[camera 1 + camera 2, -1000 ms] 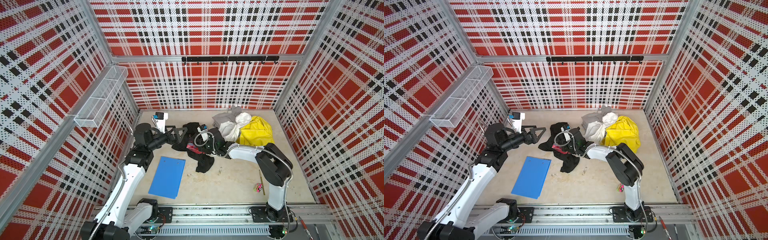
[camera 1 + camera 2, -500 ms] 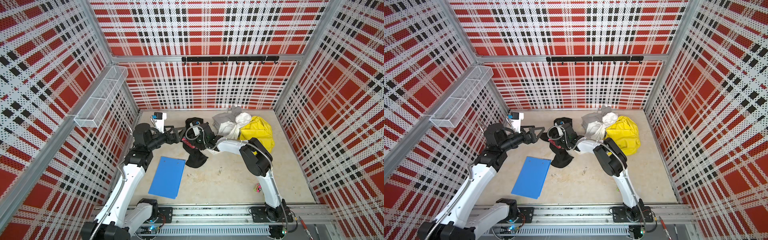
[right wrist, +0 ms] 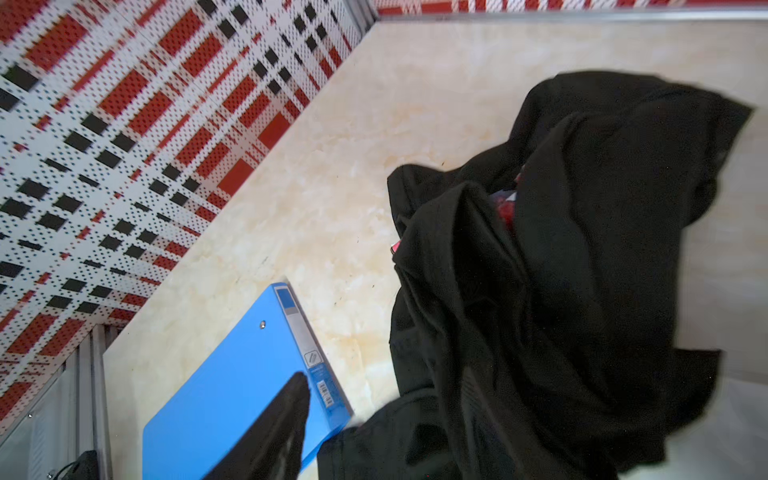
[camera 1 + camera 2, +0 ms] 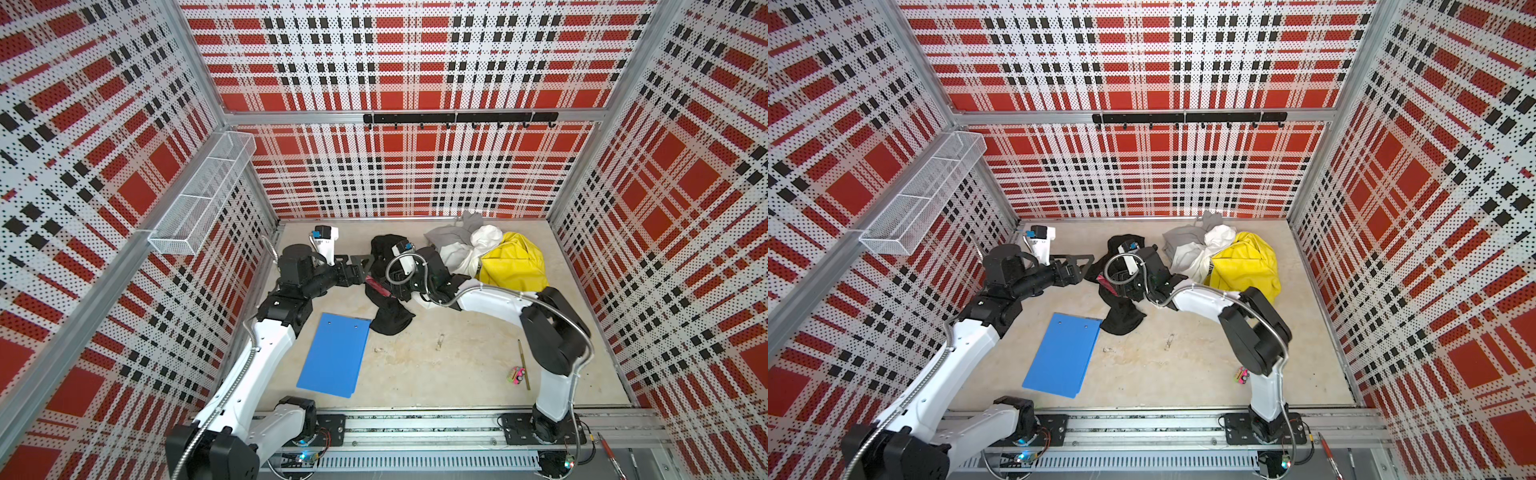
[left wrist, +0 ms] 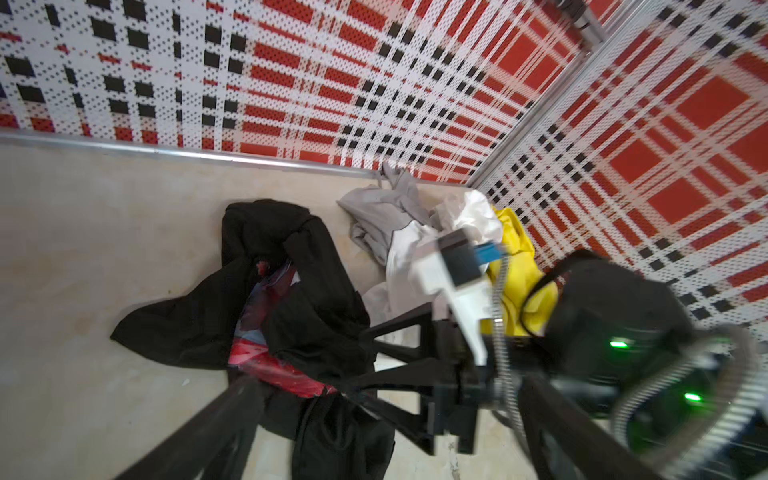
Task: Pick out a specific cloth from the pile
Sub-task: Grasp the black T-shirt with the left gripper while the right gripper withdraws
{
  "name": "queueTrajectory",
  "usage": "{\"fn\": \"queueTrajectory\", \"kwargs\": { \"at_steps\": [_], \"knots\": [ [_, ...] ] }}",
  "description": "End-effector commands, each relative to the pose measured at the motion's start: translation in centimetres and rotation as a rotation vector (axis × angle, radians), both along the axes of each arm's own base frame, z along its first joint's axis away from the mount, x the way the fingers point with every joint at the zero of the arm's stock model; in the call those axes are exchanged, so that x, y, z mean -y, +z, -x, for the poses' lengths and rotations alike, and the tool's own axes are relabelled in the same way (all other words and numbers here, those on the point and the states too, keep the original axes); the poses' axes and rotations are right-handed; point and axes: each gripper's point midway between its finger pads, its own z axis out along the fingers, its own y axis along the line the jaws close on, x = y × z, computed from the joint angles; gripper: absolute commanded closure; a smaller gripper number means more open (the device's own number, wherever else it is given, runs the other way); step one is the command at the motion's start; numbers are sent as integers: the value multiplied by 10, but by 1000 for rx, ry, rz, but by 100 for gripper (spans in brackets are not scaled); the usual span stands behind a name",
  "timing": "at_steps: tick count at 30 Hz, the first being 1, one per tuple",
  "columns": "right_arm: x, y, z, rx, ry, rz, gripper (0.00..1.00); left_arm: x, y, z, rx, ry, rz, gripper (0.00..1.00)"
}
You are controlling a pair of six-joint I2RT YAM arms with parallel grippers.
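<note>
The right gripper (image 5: 360, 362) has its jaws apart, with the tips pushed into the crumpled edge of the cloth (image 5: 195, 320). Whether a fold hangs on one finger cannot be told, since black fabric lies against black metal. The left gripper (image 4: 360, 266) stands wide apart just beside the same heap, on its other side, holding nothing. The cloth lies bunched on the table (image 4: 436, 365), between the blue folder (image 4: 334, 357) and the pile (image 4: 511, 262). It is just beside the pile's white cloth (image 4: 471, 249), though contact there cannot be made out. The cloth looks limp and light, so it will likely sag, stretch and trail from any single hold, and a shallow nip on one layer would probably slide off. Nothing in it seems fragile. The best hold appears to be the thick rolled ridge next to the red print (image 5: 266, 365), taken deep between the pads. Alternatively each gripper could take a ridge, so the garment lifts without dragging its tail over the folder or catching the pile's grey garment (image 4: 446, 237).
</note>
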Motion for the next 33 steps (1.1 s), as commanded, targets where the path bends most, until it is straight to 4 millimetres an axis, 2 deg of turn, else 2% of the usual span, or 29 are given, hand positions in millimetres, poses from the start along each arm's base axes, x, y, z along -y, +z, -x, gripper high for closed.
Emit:
{"fn": "queueTrajectory", "kwargs": {
  "at_steps": [1, 4, 8, 12, 17, 21, 28, 33],
  "knots": [
    [30, 24, 9, 82, -47, 13, 31, 10, -15, -3, -32, 28, -79, 1],
    [65, 37, 23, 120, -109, 28, 29, 28, -50, -4, -125, 24, -166, 1],
    [115, 57, 37, 160, -197, 6, 27, 41, -96, -12, -300, 73, -270, 1],
    [147, 75, 47, 199, -254, -11, 25, 56, -130, -24, -418, 131, -272, 1],
    [159, 89, 57, 233, -269, -25, 23, 65, -168, -48, -502, 200, -322, 1],
    [165, 91, 60, 246, -282, -20, 23, 55, -197, -60, -561, 266, -423, 1],
    [174, 95, 63, 264, -302, -18, 22, 51, -237, -69, -630, 276, -477, 1],
    [178, 99, 62, 275, -316, -15, 22, 46, -261, -68, -674, 268, -515, 1]
  ]
}}
